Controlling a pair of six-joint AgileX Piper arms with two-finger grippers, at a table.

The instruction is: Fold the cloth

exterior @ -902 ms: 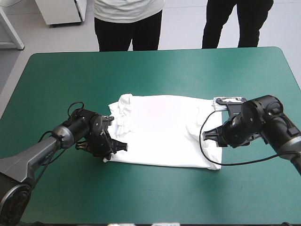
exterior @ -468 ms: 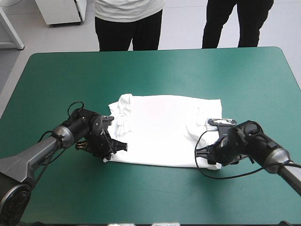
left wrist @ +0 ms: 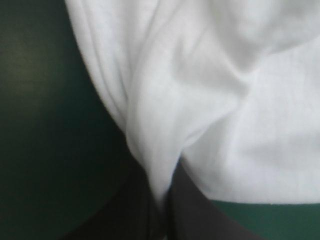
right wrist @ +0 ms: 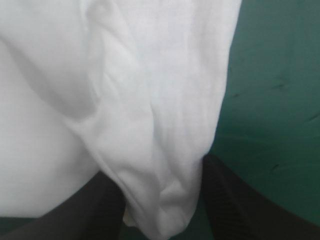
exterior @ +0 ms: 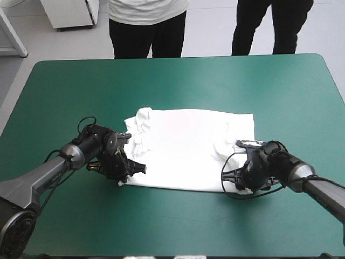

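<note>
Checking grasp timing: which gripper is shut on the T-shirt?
The left gripper, pinching a fold of the T-shirt; the right gripper stands open around the cloth.

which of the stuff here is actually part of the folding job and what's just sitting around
Part of the job:
- T-shirt, lying flat
- left gripper, shut on the T-shirt's near left corner
- right gripper, open, a finger on either side of a fold at the near right corner

Not part of it:
- teal-green cover, only the surface underneath
</note>
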